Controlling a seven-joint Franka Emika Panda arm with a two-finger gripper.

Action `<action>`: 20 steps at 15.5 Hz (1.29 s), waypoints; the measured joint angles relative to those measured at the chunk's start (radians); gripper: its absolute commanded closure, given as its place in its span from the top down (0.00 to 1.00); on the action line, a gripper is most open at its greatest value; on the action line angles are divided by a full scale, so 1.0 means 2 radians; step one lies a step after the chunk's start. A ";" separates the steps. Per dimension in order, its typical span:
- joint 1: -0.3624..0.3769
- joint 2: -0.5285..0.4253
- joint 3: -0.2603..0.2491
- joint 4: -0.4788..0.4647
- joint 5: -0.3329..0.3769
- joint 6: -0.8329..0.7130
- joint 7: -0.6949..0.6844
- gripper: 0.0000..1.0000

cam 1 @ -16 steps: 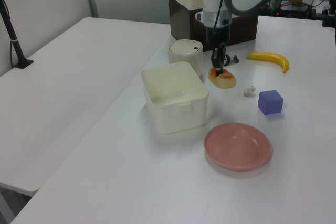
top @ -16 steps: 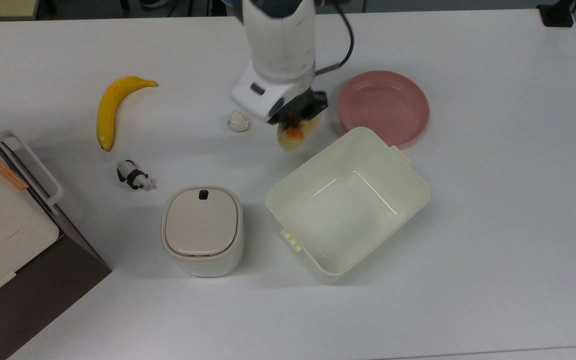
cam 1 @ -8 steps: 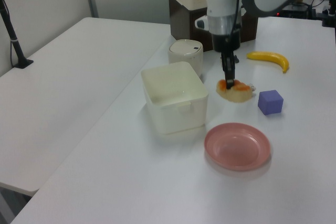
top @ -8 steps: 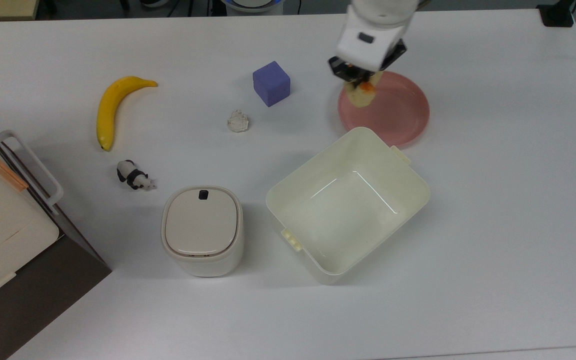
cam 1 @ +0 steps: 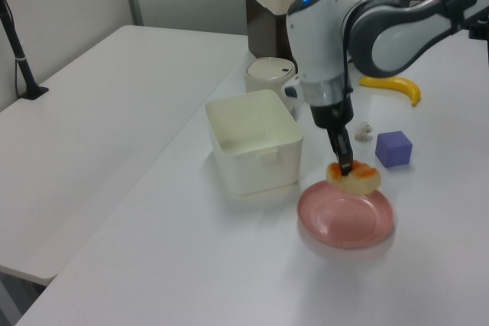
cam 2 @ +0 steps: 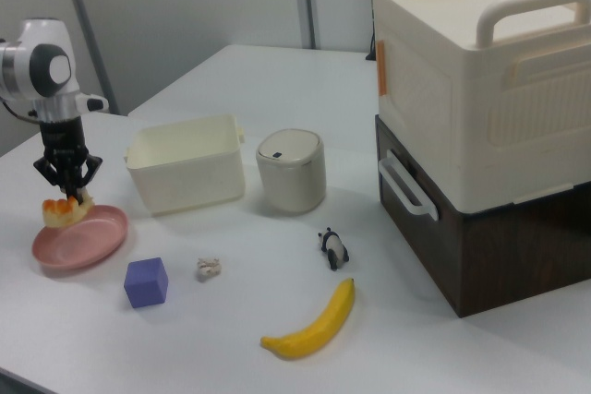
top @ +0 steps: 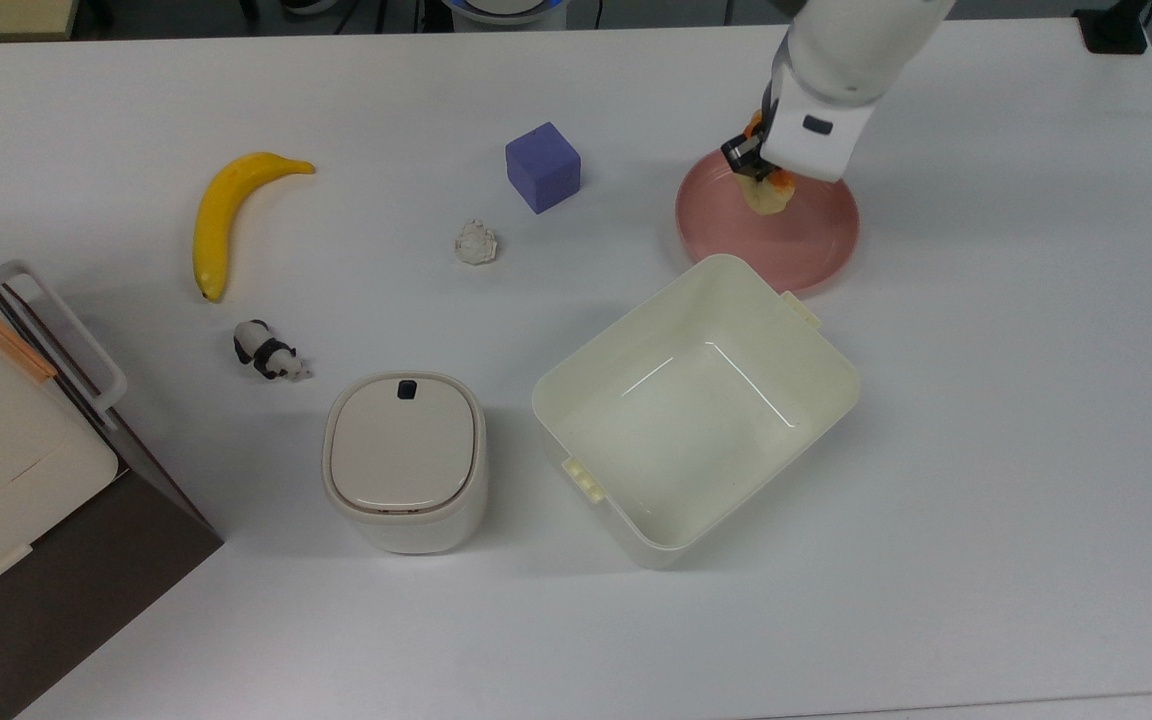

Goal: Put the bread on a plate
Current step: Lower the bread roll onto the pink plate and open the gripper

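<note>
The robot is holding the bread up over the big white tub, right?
Not the tub. The gripper holds the bread just above the pink plate, as the left view shows. The tub sits beside the plate with nothing in it.

A glossy white Panda arm [cam 1: 325, 43] with dark grey joint sections; a blue light glows on top; a small dark rectangular marking on the wrist housing; black gripper [cam 2: 66, 193] fingers [cam 1: 341, 149].
</note>
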 measured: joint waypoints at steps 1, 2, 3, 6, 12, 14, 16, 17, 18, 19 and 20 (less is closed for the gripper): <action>0.003 0.007 0.000 0.000 -0.003 0.002 0.001 0.00; 0.005 0.013 0.000 0.000 -0.006 0.005 0.001 0.02; 0.006 0.019 -0.001 0.001 -0.008 0.008 0.003 0.08; 0.011 0.031 -0.001 0.001 -0.018 0.019 0.009 0.34; 0.015 0.036 -0.001 0.002 -0.027 0.020 0.010 0.75; 0.015 0.036 -0.001 0.002 -0.033 0.020 0.010 0.82; 0.015 0.036 -0.001 0.005 -0.039 0.020 0.010 0.86; 0.014 0.036 -0.002 0.010 -0.041 0.020 0.010 0.87; 0.012 0.034 -0.003 0.017 -0.042 0.020 0.010 0.89; 0.008 0.029 -0.004 0.024 -0.042 0.020 0.010 0.91; 0.001 0.022 -0.005 0.031 -0.043 0.020 0.010 0.91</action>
